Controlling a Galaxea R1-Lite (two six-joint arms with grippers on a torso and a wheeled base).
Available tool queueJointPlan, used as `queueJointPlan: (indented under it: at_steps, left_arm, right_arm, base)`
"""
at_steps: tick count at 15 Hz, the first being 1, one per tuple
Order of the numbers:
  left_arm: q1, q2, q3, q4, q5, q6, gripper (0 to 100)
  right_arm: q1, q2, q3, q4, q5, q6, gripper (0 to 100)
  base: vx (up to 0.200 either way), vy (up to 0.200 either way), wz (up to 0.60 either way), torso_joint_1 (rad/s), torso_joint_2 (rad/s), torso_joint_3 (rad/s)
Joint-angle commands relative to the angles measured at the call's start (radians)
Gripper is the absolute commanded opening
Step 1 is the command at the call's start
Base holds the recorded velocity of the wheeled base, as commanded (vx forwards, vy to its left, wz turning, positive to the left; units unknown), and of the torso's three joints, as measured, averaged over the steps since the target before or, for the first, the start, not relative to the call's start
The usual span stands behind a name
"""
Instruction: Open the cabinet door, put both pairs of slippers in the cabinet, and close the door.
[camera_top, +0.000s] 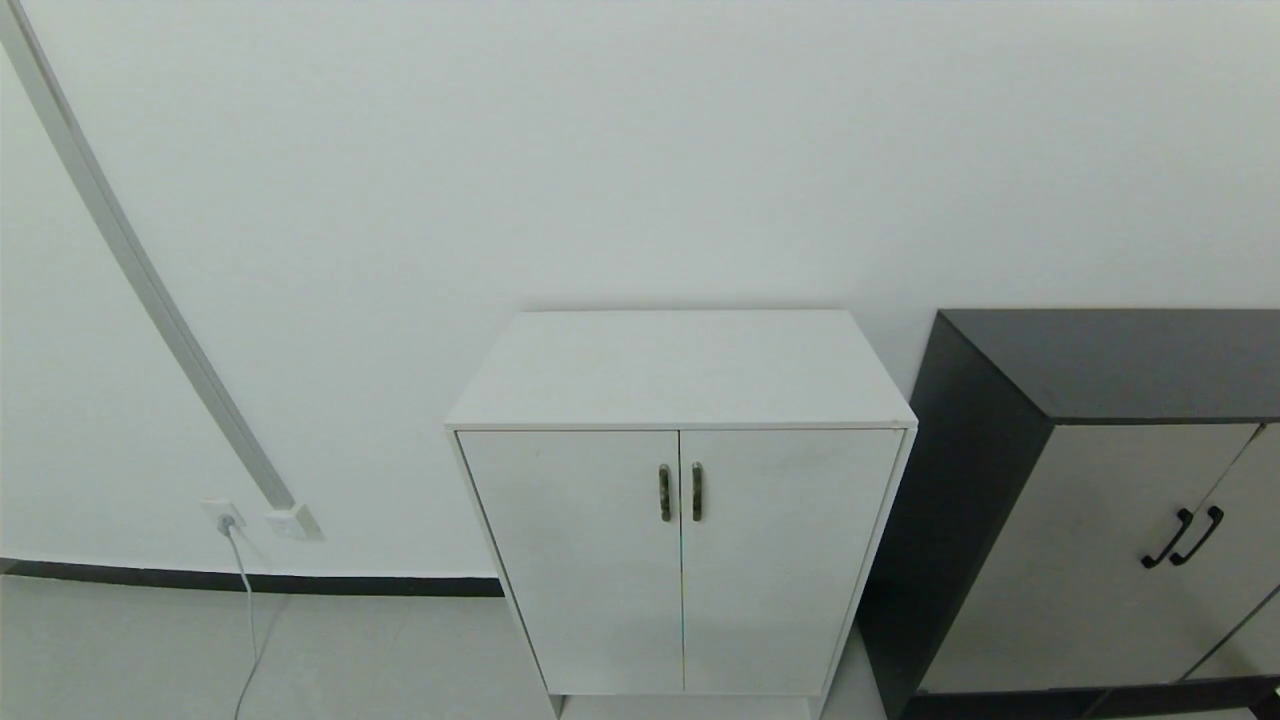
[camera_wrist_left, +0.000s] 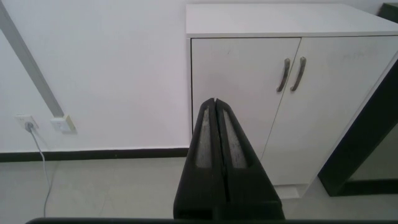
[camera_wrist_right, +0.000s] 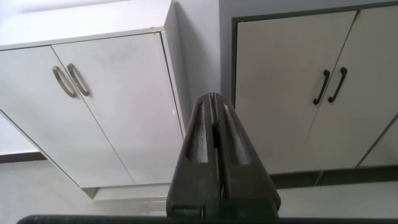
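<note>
Facing the smooth, boxy white cabinet (camera_top: 680, 370), left gripper (camera_wrist_left: 215, 102) and right gripper (camera_wrist_right: 212, 97) sit pinched fully closed.

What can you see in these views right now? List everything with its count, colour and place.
white rectangular two-door cabinet: one, white, against the wall, doors closed
dark metal bar handles: two, dark, upright where the white doors meet
black-framed cabinet with grey doors: one, black and grey, right of the white cabinet, closed
black curved handles: two, black, where the grey doors meet
wall socket with plug: one, white, low on the wall, left
grey cable: one, grey, from the socket to the floor
white cable duct: one, white, slanting down the wall
black skirting strip: one, black, foot of the wall
left gripper: one, black, shut, short of the white cabinet
right gripper: one, black, shut, facing both cabinets
</note>
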Motion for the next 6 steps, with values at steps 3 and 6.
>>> queueJointPlan:
  at_steps: [3, 6]
  left_arm:
    - [0.0, 0.001, 0.0, 0.0, 0.0, 0.0, 0]
    - [0.0, 0.001, 0.0, 0.0, 0.0, 0.0, 0]
  right_arm:
    - [0.0, 0.002, 0.0, 0.001, 0.001, -0.001, 0]
    - [0.0, 0.002, 0.0, 0.004, 0.002, -0.001, 0]
  base:
    - [0.0, 0.0, 0.0, 0.0, 0.0, 0.0]
    - [0.0, 0.0, 0.0, 0.0, 0.0, 0.0]
